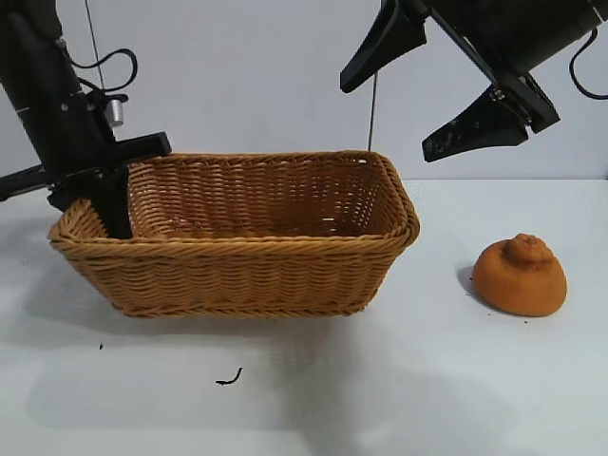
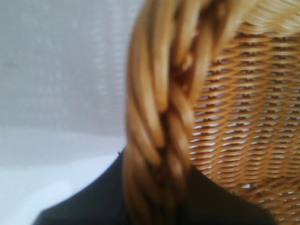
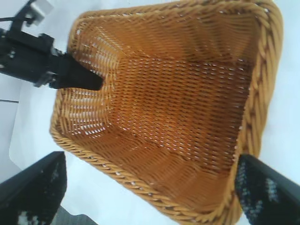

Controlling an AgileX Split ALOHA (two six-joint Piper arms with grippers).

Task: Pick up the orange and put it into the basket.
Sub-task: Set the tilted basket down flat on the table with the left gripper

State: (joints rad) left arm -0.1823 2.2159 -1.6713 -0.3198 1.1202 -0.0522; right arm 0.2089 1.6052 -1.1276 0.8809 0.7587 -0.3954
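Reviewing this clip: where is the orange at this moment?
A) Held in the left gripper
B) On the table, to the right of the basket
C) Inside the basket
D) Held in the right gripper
B: the orange sits on the table clear of the basket, whose interior is empty in the right wrist view, while the right gripper hangs open above and the left gripper grips the basket's rim.

Robot lab bench, plain white tabletop (image 1: 304, 399), bare grey backdrop (image 1: 247, 76)

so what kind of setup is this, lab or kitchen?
Likely a lab test bench: plain white table, blank wall, two robot arms over one basket and an orange.
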